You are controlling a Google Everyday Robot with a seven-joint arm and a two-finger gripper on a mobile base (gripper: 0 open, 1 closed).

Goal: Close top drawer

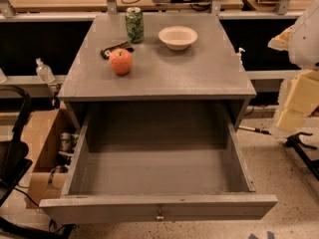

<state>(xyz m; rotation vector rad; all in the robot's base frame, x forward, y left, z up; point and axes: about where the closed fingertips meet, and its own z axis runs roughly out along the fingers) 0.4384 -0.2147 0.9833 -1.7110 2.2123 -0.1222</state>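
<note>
The top drawer [158,208] is pulled far out of the grey cabinet [159,78]. Its deep grey box is empty inside. A small round metal knob [159,216] sits centred on its front, near the bottom of the view. My gripper [296,101] shows as pale yellowish blocks under a white arm part at the right edge. It hangs beside the cabinet's right side, level with the cabinet top and apart from the drawer. It holds nothing that I can see.
On the cabinet top stand a green can [134,25], a white bowl [178,37], an orange-red apple [121,61] and a dark snack bar [115,49]. A cardboard box [42,148] and a black chair [12,148] stand at the left. Black legs [304,151] lie on the floor at the right.
</note>
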